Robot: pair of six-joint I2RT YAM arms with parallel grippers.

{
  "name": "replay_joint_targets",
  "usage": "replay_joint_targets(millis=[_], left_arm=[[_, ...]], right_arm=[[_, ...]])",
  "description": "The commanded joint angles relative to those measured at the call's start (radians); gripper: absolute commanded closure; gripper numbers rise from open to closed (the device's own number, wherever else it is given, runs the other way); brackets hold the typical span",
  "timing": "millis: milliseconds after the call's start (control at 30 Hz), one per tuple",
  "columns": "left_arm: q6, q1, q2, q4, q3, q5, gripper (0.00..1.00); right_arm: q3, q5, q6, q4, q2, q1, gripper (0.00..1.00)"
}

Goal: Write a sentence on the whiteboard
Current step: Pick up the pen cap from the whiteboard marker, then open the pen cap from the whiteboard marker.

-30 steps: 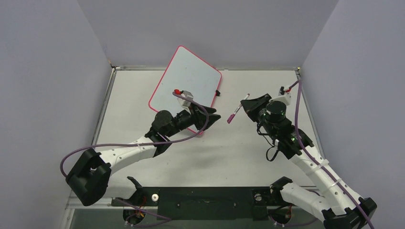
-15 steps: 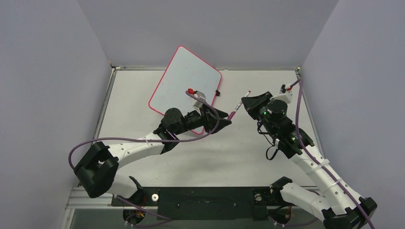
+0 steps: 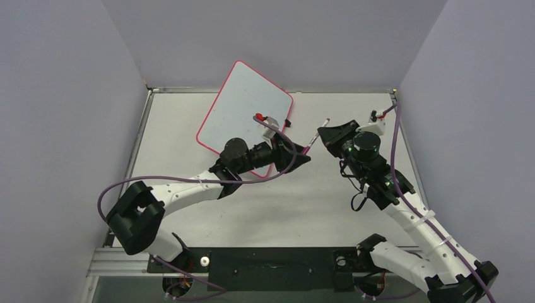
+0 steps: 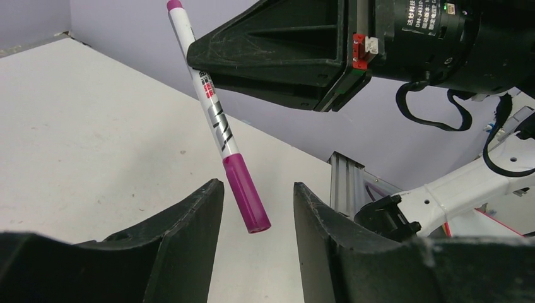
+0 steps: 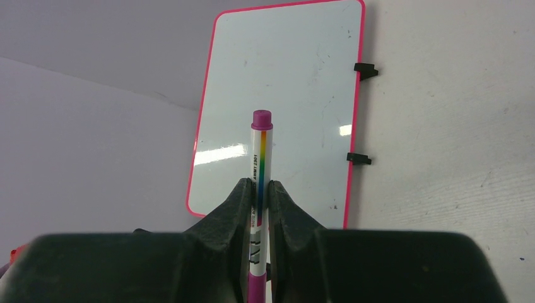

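The whiteboard [image 3: 243, 104] with a pink-red rim leans at the back left. It also shows in the right wrist view [image 5: 284, 88], blank; no sentence shows on it. My right gripper [image 3: 323, 135] is shut on a white marker [image 3: 318, 131] with a magenta cap and holds it in the air. In the right wrist view the marker [image 5: 260, 151] stands between the shut jaws [image 5: 260, 184]. My left gripper [image 3: 304, 156] is open. In the left wrist view its jaws [image 4: 257, 185] stand either side of the cap [image 4: 245, 191] without touching it.
Two black clip feet [image 5: 366, 70] sit on the board's right edge. Lilac walls close in the table on three sides. A metal rail [image 4: 346, 180] borders the table. The right arm's wrist [image 4: 429, 38] hangs to the right of my left gripper.
My left arm has swung right, from the whiteboard's lower corner to the marker, and its open jaws now flank the cap. The right gripper has raised the marker slightly.
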Motion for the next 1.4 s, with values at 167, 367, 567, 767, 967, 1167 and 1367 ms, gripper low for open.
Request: replay_joint_targets(millis=[167,367,567,767,967,1167,1367], left_arm=[[0.047,-0.006,0.022,-0.033,0.087,-0.004,0.76],[0.096,-0.006,0.032,-0.14,0.124,-0.025,1.0],[0.22,0.007,0.002,-0.321,0.173,0.032,1.0],[0.251,0.046,-0.023,-0.386,0.178,0.075,1.0],[0.269,0.062,-0.054,-0.391,0.168,0.106,1.0],[0.325,0.068,-0.065,-0.431,0.175,0.166,1.0],[0.436,0.081,-0.096,-0.516,0.163,0.212,1.0]], right_arm=[[-0.004,-0.048,-0.001,0.063,0.0,0.018,1.0],[-0.026,-0.09,-0.003,0.082,0.001,0.017,1.0],[-0.013,-0.249,-0.135,0.075,0.018,0.017,0.96],[-0.025,-0.347,-0.222,0.043,0.001,0.018,0.72],[-0.039,-0.433,-0.248,0.047,0.034,0.02,0.74],[-0.047,-0.511,-0.276,0.048,0.087,0.037,0.78],[-0.041,-0.514,-0.313,0.027,0.067,0.038,0.8]])
